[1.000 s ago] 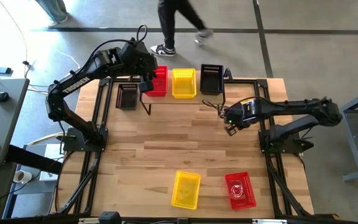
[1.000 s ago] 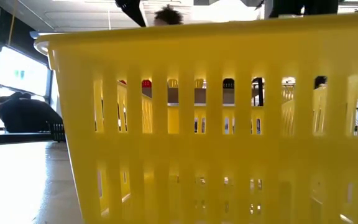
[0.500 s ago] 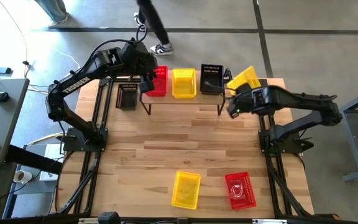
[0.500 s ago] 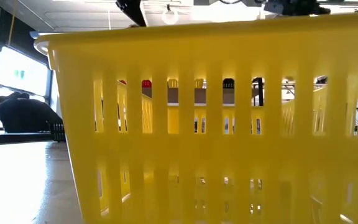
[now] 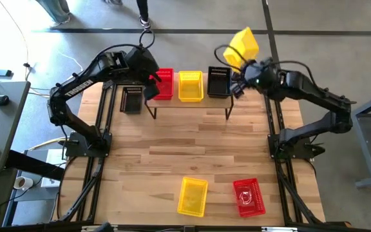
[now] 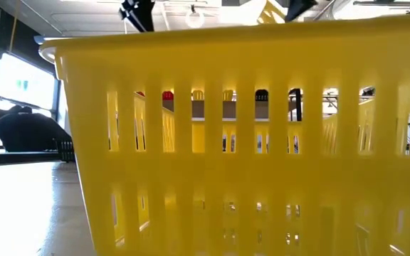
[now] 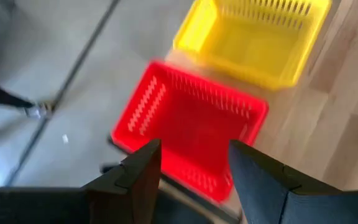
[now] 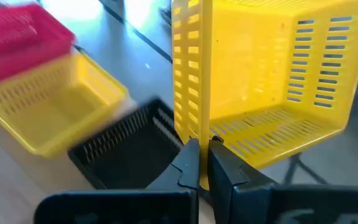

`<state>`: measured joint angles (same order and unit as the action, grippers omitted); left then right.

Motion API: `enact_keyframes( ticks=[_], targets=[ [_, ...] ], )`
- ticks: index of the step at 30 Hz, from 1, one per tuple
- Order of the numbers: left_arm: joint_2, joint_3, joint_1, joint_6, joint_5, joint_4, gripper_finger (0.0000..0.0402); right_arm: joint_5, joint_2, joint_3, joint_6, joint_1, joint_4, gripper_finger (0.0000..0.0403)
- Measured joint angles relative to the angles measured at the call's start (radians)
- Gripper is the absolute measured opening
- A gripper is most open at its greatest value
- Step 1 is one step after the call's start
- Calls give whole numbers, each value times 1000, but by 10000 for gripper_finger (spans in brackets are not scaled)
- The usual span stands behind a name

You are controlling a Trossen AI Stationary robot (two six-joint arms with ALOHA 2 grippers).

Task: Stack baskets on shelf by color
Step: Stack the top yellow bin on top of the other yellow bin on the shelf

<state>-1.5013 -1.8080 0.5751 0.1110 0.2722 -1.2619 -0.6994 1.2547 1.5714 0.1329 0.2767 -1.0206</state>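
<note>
On the shelf (image 5: 192, 103) at the far side stand a red basket (image 5: 165, 84), a yellow basket (image 5: 190, 86) and a black basket (image 5: 219, 82). My left gripper (image 5: 152, 87) (image 7: 194, 168) hangs open just above the red basket (image 7: 191, 130), touching nothing. My right gripper (image 5: 237, 69) (image 8: 202, 155) is shut on another yellow basket (image 5: 242, 44) (image 8: 266, 74), held high beyond the shelf's right end. In the low view only the tops of both arms show. My right gripper pinches one wall of the yellow basket at its rim (image 8: 194, 127), with one finger inside the basket and one outside. The basket is lifted clear of everything. It is tipped on its side and stands out beyond the fingers, its open side turned sideways.
A second black basket (image 5: 132, 100) sits on the table left of the shelf. A yellow basket (image 5: 192, 196) and a red basket (image 5: 248, 197) lie near the front edge; that yellow one (image 6: 248, 142) fills the low view. A person walks beyond the far edge.
My right gripper has risen from the table by the shelf's right leg and swung toward the far edge, turning as it went. It has carried the yellow basket up, clear of the table and tipped on its side. My left gripper has rolled slightly in place.
</note>
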Motion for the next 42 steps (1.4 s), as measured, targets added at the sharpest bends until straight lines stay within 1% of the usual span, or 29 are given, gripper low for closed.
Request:
enact_keyframes(
  ticks=[3, 6, 9, 12, 16, 21, 29, 34, 42],
  targets=[
    [0, 0, 0, -74, 0, -76, 177, 62, 39, 50, -113, 34, 81, 0],
    [0, 0, 0, -136, 0, -136, 177, 81, 97, 109, -230, 53, 119, 0],
    [0, 0, 0, -177, 0, -175, 177, 118, 167, 183, -322, 67, 120, 0],
    [0, 0, 0, -196, 0, -196, 177, 179, 232, 248, -398, 73, 115, 0],
    [0, 0, 0, -205, 0, -201, 177, 215, 312, 321, -463, 77, 56, 0],
    [0, 0, 0, -205, 0, -206, 177, 292, 396, 389, -489, 70, -33, 0],
    [0, 0, 0, -205, 0, -209, 177, 386, 472, 395, -497, 16, -64, 0],
    [0, 0, 0, -205, 0, -209, 177, 393, 510, 395, -473, -13, -79, 0],
    [0, 0, 0, -205, 0, -208, 177, 392, 567, 395, -420, -16, -155, 0]
  ],
)
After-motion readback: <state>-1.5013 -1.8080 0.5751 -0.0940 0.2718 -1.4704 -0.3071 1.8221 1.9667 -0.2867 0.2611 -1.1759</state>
